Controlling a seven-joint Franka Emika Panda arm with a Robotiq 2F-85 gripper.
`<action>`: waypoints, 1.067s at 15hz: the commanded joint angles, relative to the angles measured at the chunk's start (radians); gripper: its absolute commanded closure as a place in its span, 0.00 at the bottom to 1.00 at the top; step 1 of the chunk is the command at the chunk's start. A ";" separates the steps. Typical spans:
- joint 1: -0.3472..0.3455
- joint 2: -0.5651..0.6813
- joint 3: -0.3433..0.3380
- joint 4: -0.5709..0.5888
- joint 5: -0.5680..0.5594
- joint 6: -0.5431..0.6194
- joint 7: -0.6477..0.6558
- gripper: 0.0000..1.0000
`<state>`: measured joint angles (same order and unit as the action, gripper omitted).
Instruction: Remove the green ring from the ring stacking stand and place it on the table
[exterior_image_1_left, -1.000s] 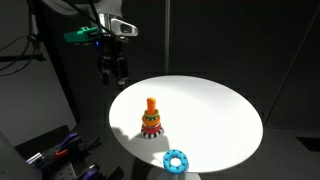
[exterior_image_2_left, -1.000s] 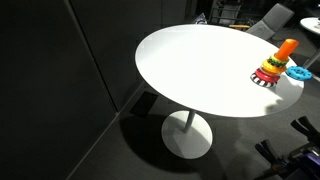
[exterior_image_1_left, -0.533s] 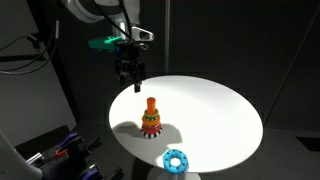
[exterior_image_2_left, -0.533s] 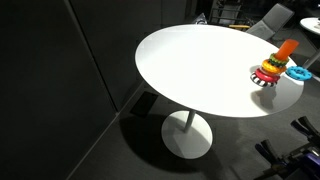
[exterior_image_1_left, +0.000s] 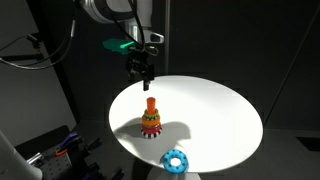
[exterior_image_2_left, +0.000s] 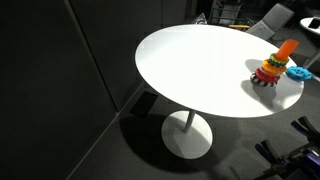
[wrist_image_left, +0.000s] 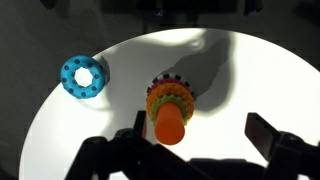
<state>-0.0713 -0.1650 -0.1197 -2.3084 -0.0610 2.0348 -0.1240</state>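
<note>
Gripper (exterior_image_1_left: 145, 78), in an exterior view: displaced across the picture toward 3 o'clock in two steps. One second ago it hung at about 10 o'clock from the ring stacking stand (exterior_image_1_left: 150, 118), over the 9 o'clock rim of the table (exterior_image_1_left: 225, 110). Half a second ago it stood nearer, at about 11 o'clock. It now hangs at 12 o'clock from the stand, apart from the orange peg. The arm (exterior_image_1_left: 112, 10) has swung with it in the same direction.
</note>
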 joint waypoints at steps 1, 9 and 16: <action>-0.006 0.002 0.007 0.000 0.001 -0.002 -0.001 0.00; -0.012 0.046 0.004 -0.037 -0.005 0.114 0.008 0.00; -0.019 0.111 0.002 -0.110 0.006 0.335 -0.007 0.00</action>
<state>-0.0802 -0.0673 -0.1190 -2.3938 -0.0614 2.3004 -0.1232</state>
